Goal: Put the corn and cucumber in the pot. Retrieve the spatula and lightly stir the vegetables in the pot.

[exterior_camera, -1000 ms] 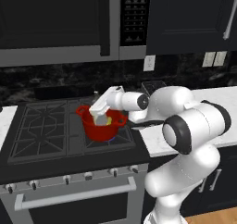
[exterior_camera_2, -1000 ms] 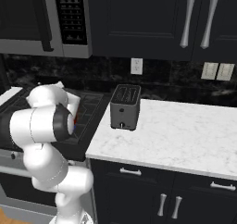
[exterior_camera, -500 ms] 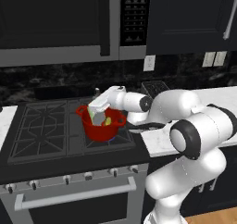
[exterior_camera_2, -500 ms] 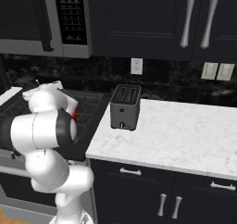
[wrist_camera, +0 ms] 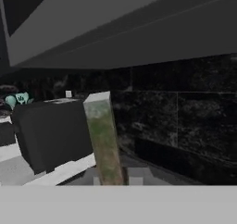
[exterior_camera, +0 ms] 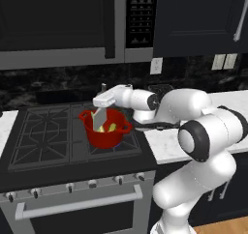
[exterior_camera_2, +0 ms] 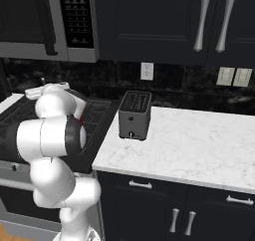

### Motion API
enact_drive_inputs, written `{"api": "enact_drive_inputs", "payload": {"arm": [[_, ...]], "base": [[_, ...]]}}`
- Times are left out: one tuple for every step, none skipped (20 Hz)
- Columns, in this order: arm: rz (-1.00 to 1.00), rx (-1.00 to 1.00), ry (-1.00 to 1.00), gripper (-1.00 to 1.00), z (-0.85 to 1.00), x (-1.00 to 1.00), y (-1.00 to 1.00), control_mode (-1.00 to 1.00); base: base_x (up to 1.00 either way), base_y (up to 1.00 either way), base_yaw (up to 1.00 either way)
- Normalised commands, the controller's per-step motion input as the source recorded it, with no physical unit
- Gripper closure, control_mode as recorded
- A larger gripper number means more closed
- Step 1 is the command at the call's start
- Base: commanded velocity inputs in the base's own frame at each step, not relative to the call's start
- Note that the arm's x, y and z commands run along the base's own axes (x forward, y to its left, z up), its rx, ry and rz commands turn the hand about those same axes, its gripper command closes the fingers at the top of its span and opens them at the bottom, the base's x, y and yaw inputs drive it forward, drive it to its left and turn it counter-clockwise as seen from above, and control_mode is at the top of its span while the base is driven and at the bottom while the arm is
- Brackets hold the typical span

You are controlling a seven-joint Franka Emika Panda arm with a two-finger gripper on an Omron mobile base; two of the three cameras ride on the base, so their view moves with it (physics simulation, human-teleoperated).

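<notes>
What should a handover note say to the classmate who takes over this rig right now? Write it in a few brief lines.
Gripper: shut on the spatula, held over the pot; the fingers grip its handle, blade hanging down into the pot.
Pot: on the stove, front right burner.
Corn and cucumber: pale yellow and light green pieces lie inside the pot.
Done: both vegetables in, spatula fetched.
Left: stir lightly; whether the blade touches the vegetables cannot be told.
</notes>
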Motion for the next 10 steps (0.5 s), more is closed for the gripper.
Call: {"api": "enact_drive_inputs", "payload": {"arm": [[0.11,0.02,0.00,1.00,-0.47,0.50,-0.58,-1.00],[0.11,0.01,0.00,1.00,-0.51,0.52,-0.59,-1.00],[0.11,0.00,0.00,1.00,-0.56,0.48,-0.59,-1.00],[0.11,0.00,0.00,1.00,-0.59,0.47,-0.56,-1.00],[0.12,0.00,0.00,1.00,-0.61,0.45,-0.49,-1.00],[0.13,0.00,0.00,1.00,-0.57,0.41,-0.41,-1.00],[0.13,0.00,0.00,1.00,-0.56,0.44,-0.36,-1.00],[0.14,0.00,-0.01,1.00,-0.54,0.44,-0.29,-1.00],[0.14,0.00,-0.02,1.00,-0.59,0.48,-0.23,-1.00],[0.14,0.00,-0.02,1.00,-0.59,0.49,-0.21,-1.00]], "base": [[0.00,0.00,0.00],[0.00,0.00,0.00],[0.00,0.00,0.00],[0.00,0.00,0.00],[0.00,0.00,0.00],[0.00,0.00,0.00],[0.00,0.00,0.00],[0.00,0.00,0.00],[0.00,0.00,0.00],[0.00,0.00,0.00]]}}
